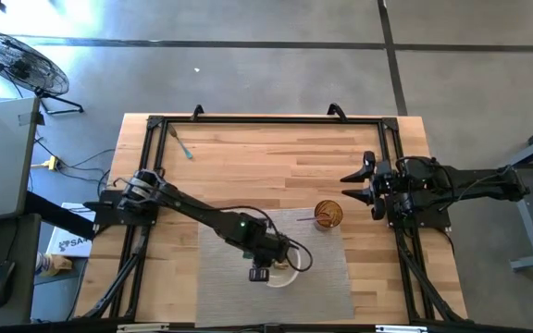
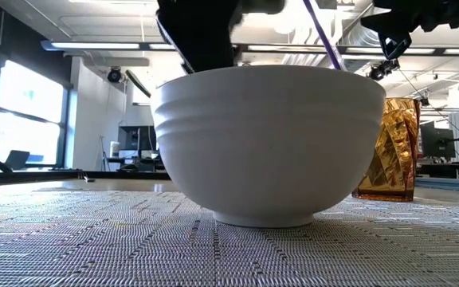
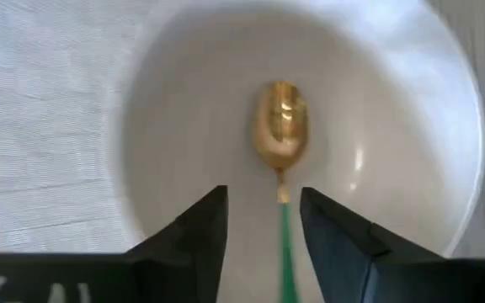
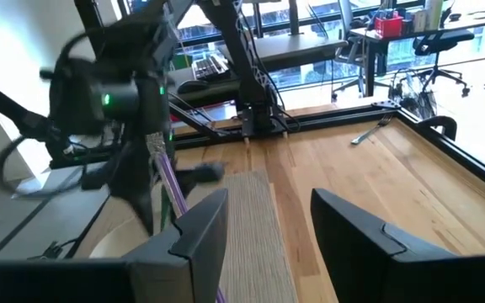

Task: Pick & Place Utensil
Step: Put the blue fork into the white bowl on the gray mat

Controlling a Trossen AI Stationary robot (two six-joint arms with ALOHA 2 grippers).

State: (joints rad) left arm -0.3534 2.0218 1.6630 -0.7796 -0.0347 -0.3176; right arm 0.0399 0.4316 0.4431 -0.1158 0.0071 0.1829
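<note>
The spoon point(image 3: 281, 160) was in the white bowl point(image 3: 175, 101). Its gold scoop lay on the bowl's floor and its thin green handle ran back between the left gripper's point(image 3: 263, 220) fingers. The fingers stood apart, one on each side of the handle, and I could not see them touching it. So I think the spoon was loose, not held.

The spoon looked light and stiff. The gold part was shiny, so it would likely slide on the smooth bowl. I think the best place to hold it is the green handle, a little way back from the scoop. The handle was thin, so the fingers would need to close nearly all the way.

From above, the left gripper point(image 1: 259, 270) hung over the bowl point(image 1: 283, 277), which sat near the middle of the grey mat point(image 1: 327, 273). The bowl looked heavy enough to stay put. It had only the spoon in it.

Just right of the bowl and farther back stood an amber glass point(image 1: 328, 215). A purple stick point(image 2: 323, 36) leaned out of that area, and I could not tell what else was in the glass. Glass can break, so a bump there would be bad.

The right gripper point(image 1: 363, 184) waited at the table's right side, fingers open, holding nothing. A second utensil point(image 1: 182, 145) lay far left on the wood.
</note>
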